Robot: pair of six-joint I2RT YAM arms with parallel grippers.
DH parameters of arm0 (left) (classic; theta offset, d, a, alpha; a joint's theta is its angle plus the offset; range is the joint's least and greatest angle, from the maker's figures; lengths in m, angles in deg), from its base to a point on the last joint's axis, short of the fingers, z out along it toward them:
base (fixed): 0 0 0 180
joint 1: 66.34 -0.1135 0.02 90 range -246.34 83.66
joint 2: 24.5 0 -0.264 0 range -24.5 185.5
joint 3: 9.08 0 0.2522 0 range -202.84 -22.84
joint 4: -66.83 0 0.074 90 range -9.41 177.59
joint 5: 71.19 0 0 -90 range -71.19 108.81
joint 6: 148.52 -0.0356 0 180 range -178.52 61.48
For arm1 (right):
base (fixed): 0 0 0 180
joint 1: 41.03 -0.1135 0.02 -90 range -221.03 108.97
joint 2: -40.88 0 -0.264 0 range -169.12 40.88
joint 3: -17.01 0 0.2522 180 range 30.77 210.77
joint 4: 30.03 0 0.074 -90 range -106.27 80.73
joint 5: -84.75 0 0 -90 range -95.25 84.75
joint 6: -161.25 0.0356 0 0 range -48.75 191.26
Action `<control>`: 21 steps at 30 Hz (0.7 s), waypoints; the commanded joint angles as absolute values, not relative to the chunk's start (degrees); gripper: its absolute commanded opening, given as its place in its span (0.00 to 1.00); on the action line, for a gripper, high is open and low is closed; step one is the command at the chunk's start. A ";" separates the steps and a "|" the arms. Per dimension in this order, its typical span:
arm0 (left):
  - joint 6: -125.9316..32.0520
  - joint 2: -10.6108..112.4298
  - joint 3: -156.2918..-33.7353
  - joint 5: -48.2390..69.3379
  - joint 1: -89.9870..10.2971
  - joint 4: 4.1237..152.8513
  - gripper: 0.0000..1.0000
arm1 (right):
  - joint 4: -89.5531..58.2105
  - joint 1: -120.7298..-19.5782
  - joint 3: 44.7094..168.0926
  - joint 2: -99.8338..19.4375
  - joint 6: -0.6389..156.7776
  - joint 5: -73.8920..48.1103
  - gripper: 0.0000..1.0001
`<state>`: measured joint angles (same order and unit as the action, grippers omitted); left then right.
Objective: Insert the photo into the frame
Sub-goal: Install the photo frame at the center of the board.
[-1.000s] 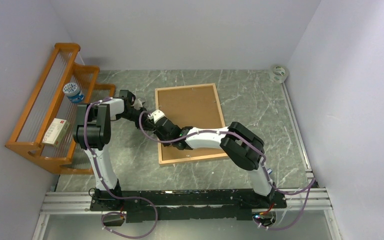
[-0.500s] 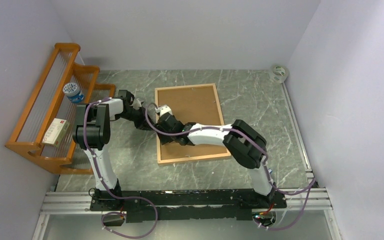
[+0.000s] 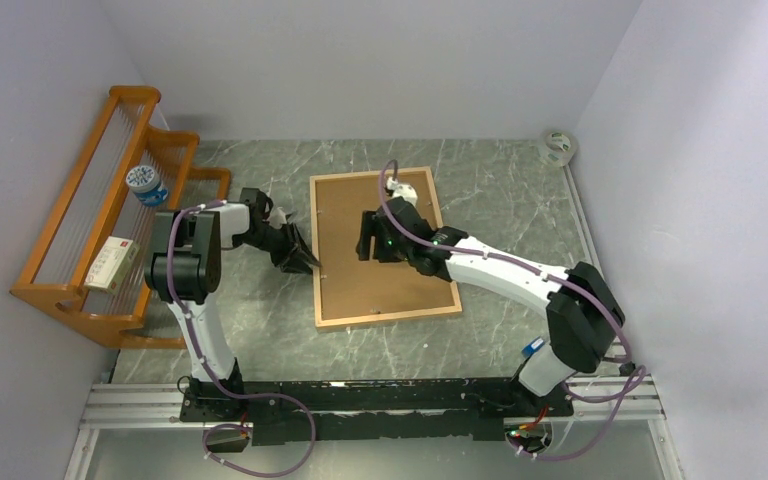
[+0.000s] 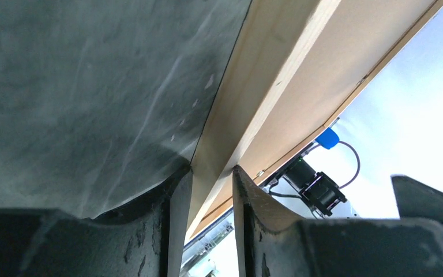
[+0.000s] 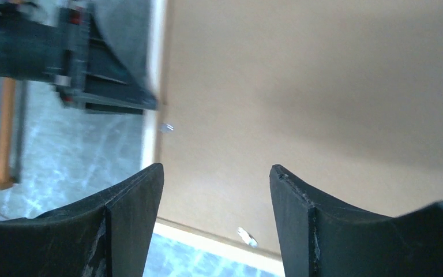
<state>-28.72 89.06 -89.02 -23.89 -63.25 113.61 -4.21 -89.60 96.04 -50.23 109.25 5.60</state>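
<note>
The frame [image 3: 390,317] lies flat on the table [image 3: 260,320], back side up.
The left jaws pinch the frame's left edge. A little further back, the right jaws are spread wide, hanging over the brown board [image 3: 400,205] that sits inside the frame.

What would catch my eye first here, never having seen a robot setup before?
Probably the big light-wood frame lying face down in the middle of the green marbled table, its brown backing board showing. The left gripper pinches the frame's left edge, while the right gripper hangs open above the board. An orange wooden rack stands at the table's left side.
</note>
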 commanded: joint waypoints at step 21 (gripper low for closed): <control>-28.45 86.61 -82.59 -21.11 -62.83 113.50 0.29 | 32.05 -97.26 111.64 -68.07 115.50 11.31 0.63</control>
<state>-27.60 86.26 -84.51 -24.19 -63.43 110.61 27.50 -96.58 107.95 -67.41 116.71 8.27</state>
